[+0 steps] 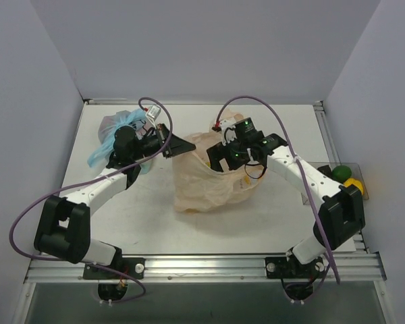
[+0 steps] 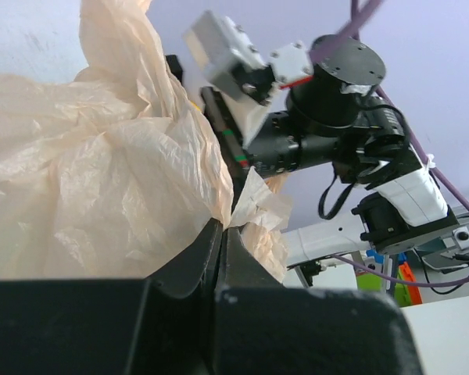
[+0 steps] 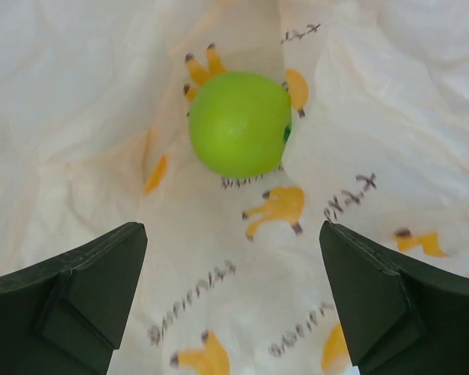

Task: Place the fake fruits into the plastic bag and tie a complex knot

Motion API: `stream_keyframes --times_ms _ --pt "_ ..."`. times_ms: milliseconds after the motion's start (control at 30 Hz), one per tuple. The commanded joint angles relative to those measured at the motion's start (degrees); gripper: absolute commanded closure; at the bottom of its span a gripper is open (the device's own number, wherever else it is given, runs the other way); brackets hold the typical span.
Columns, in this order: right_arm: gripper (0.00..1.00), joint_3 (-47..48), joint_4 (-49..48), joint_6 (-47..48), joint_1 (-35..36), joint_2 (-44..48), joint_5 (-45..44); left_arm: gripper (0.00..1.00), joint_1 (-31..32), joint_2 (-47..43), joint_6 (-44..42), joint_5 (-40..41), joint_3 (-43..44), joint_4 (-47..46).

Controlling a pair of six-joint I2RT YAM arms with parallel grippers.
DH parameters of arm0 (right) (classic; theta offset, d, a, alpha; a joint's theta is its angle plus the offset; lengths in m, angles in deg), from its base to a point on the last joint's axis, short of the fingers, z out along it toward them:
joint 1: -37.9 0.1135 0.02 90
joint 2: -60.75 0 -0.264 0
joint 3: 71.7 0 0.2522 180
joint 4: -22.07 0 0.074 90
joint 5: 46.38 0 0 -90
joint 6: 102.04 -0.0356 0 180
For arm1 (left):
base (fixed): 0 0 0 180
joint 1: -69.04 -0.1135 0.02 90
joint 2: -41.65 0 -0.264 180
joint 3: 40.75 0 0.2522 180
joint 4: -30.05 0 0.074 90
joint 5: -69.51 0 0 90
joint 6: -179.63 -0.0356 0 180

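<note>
The peach-orange plastic bag (image 1: 206, 189) lies mid-table with its mouth held up. My left gripper (image 1: 186, 144) is shut on the bag's rim (image 2: 219, 205), pinching the thin film between its fingers. Over the opening, my right gripper (image 1: 217, 160) points down into the bag. In the right wrist view this gripper (image 3: 233, 234) is open and holds nothing. A yellow-green fake fruit (image 3: 240, 123) lies loose on the bag's printed inside (image 3: 219, 273), just beyond the fingertips. Two more fake fruits, green (image 1: 339, 173) and yellow (image 1: 354, 183), sit in a clear bin at the table's right edge. The bag has no knot yet.
A clear bag with light-blue tied handles (image 1: 113, 138) lies at the back left, behind the left arm. Grey walls close in the table on three sides. A metal rail (image 1: 202, 268) runs along the near edge by the arm bases.
</note>
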Motion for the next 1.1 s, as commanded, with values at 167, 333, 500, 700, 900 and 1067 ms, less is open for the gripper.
stream_keyframes --times_ms 167,333,500,700,900,1067 --pt "0.0 3.49 15.53 6.93 -11.01 16.58 8.54 1.0 -0.33 -0.01 -3.92 -0.54 -0.46 3.37" --pt "0.02 3.59 25.54 14.22 -27.79 18.87 3.72 1.0 0.9 -1.95 -14.64 4.2 4.53 24.77" --pt "0.14 0.43 27.94 22.92 -48.52 16.24 -0.6 1.0 1.87 -3.62 -20.28 8.07 5.96 30.45" --pt "0.41 1.04 28.82 29.26 -59.27 7.37 -1.66 1.0 2.22 -4.67 -21.43 7.46 4.64 29.58" --pt "0.47 0.42 24.53 28.74 -59.72 1.74 -1.39 1.0 2.49 -5.29 -22.13 5.27 4.11 25.54" --pt "0.47 1.38 20.21 28.03 -58.23 -1.69 -1.83 1.0 2.49 -5.2 -22.57 4.21 4.29 25.01"
